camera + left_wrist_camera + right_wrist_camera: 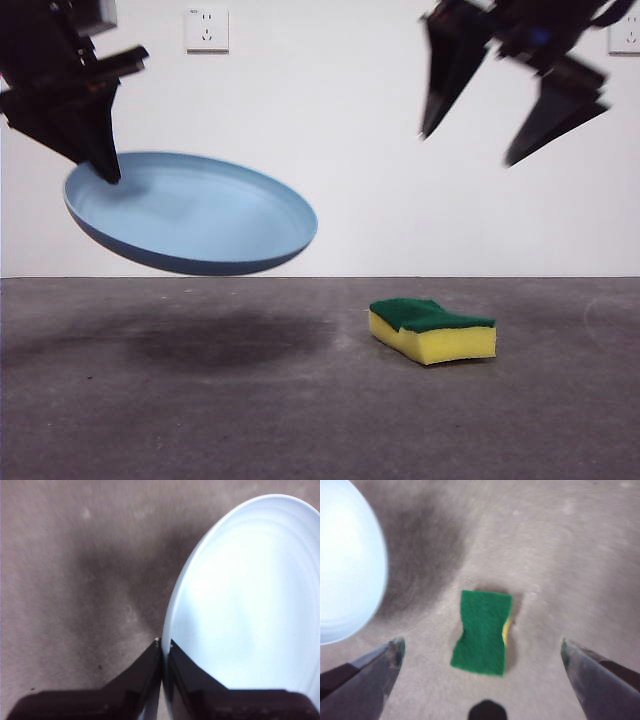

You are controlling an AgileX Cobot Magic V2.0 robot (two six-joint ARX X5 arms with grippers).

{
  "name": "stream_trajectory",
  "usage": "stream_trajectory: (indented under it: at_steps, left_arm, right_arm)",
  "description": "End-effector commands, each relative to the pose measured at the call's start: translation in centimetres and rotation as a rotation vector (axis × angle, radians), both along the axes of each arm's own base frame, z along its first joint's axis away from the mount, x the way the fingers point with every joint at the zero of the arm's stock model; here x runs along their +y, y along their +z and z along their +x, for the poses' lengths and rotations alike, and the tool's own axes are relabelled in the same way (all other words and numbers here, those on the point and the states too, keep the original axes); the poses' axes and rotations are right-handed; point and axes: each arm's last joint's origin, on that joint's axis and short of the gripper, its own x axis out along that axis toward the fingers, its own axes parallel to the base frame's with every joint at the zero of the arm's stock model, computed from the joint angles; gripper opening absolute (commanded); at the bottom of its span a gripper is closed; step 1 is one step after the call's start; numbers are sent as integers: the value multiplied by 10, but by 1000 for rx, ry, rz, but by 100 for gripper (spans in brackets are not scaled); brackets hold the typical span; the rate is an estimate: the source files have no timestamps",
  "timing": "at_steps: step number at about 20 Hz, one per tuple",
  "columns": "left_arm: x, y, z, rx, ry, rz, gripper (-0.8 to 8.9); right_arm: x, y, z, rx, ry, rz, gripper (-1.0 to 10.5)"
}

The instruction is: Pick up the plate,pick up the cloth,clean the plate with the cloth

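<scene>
Front view shows the left gripper (108, 172) pinching the rim of the plate (200, 215), its fingers (150, 672) clamped narrow on the edge. That light-blue plate hangs tilted in the air, clear of the grey surface (250, 400), with its shadow below. Beside the plate and lower, the sponge (433, 330) lies flat on the surface, green side up. Above the sponge hovers the right gripper (480, 145), somewhat blurred, fingers (375, 670) spread wide and apparently touching nothing.

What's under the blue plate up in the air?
Only bare table with the plate's dark shadow. Nothing is hidden beneath. The sponge lies off to the side.
</scene>
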Motion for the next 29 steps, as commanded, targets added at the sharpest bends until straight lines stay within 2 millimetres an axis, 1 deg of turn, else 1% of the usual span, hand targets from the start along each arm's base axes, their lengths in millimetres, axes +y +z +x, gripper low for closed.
stream_trajectory:
  at_steps: [1, 5, 9, 11, 13, 14, 16, 18, 20, 21, 23, 25, 27, 29]
  left_arm:
    - [0, 2, -5, -3, -12, 3, -8]
    - [1, 1, -8, 18, -12, 9, -8]
    - [1, 1, -8, 17, -13, 9, -8]
    - [1, 1, -8, 17, -14, 10, -8]
    - [1, 1, -8, 15, -15, 10, -8]
    - [1, 1, -8, 15, -15, 10, -8]
    - [1, 1, -8, 15, -14, 10, -8]
    - [1, 1, -8, 15, -14, 10, -8]
    - [1, 1, -8, 15, -14, 10, -8]
    - [1, 1, -8, 16, -14, 10, -8]
    - [1, 1, -8, 17, -13, 12, -8]
    - [1, 1, -8, 15, -13, 12, -8]
    - [1, 1, -8, 15, -13, 11, -8]
    - [1, 1, -8, 15, -13, 11, -8]
  right_arm:
    - [17, -22, 17, 48, 32, -70, 534]
    - [35, -68, 40, 138, 52, -157, 534]
    - [45, -111, 52, 235, 82, -207, 534]
    - [49, -125, 54, 265, 91, -220, 533]
    - [52, -132, 56, 277, 98, -223, 531]
    - [54, -133, 56, 274, 103, -224, 527]
    - [56, -133, 55, 267, 107, -224, 420]
    - [57, -133, 55, 266, 107, -226, 264]
    - [57, -133, 55, 267, 105, -224, 37]
    - [57, -133, 55, 267, 105, -224, -19]
    - [57, -133, 55, 267, 103, -224, -17]
    - [57, -129, 54, 268, 82, -204, -17]
    - [55, -114, 51, 253, 18, -157, -17]
    - [56, -84, 40, 207, -21, -89, -16]
